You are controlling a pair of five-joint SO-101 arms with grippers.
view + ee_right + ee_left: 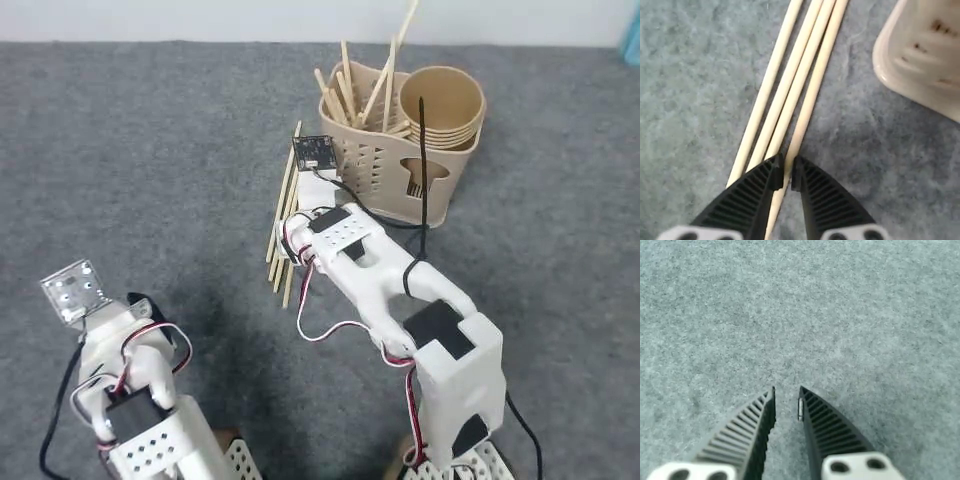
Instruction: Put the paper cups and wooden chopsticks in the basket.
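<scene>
Chopsticks (796, 87) lie side by side, one pinched in right gripper (784, 172)

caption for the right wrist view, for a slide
Right gripper pinches one wooden chopstick from the row lying on the grey mat, beside the basket.

You get soft, even light from overhead on the grey felt (120, 150). The right arm (375, 270) casts a faint, diffuse shadow between the arms, and the basket (920, 55) rim glares pale.
</scene>
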